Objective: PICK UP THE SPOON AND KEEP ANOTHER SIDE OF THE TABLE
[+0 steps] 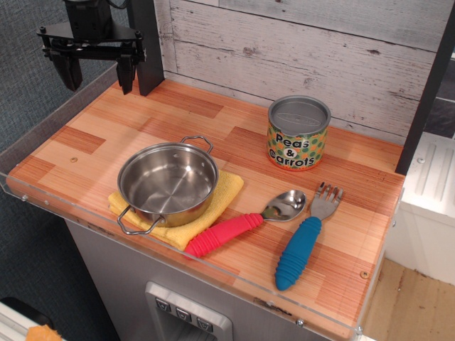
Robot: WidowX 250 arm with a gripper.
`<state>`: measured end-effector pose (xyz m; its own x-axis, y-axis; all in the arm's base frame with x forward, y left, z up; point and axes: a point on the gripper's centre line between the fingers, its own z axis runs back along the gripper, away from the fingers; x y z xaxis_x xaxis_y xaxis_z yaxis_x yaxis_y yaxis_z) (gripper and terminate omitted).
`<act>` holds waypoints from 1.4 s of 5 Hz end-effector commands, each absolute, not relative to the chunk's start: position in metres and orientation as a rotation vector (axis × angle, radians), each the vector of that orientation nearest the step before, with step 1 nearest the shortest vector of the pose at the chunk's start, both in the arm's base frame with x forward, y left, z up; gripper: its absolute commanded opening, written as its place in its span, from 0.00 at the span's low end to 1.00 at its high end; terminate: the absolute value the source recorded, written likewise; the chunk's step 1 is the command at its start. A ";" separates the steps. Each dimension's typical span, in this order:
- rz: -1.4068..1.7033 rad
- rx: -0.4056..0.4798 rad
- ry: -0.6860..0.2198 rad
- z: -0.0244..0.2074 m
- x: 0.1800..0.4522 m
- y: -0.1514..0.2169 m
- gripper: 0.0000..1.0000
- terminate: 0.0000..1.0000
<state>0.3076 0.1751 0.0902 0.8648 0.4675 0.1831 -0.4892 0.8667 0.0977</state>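
Here, at the far left corner, above the worktop [92, 131]: fingers [96, 71] hanging spread wide, gripping nothing, well clear of everything below. Probably parked high to leave the whole surface in plain sight before any descent.

Near the front edge, right of centre: the spoon [245, 224], lying flat, shiny bowl pointing right and far, pink-red ribbed handle angled toward the near left. Handle tip just beside a yellow cloth [217, 195], maybe touching it. Bowl just beside the tines of a blue-handled fork [306, 238], lying at an angle on the right.

On the cloth, a steel pot [168, 183], apparently padded against sliding. Farther back on the right, a tin marked Peas & Carrots [298, 133], upright, well apart from the cutlery.

Judging from all this: nothing grasped yet, task not begun. Thick ribbed handle likely the safest place to pinch, away from fork and cloth. Open wood at far left a likely drop spot.
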 end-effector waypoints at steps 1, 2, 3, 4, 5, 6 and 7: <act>0.503 0.143 -0.156 0.090 0.308 0.175 1.00 0.00; 0.483 0.145 -0.148 0.095 0.307 0.164 1.00 0.00; 0.418 0.135 -0.164 0.102 0.304 0.152 1.00 0.00; 0.296 0.138 -0.171 0.108 0.301 0.135 1.00 0.00; 0.153 0.139 -0.180 0.115 0.298 0.108 1.00 0.00; -0.008 0.118 -0.176 0.115 0.294 0.074 1.00 0.00; -0.151 0.115 -0.161 0.109 0.282 0.042 1.00 0.00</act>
<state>0.2830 0.0361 0.0940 0.9814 -0.1620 0.1034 0.1512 0.9830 0.1045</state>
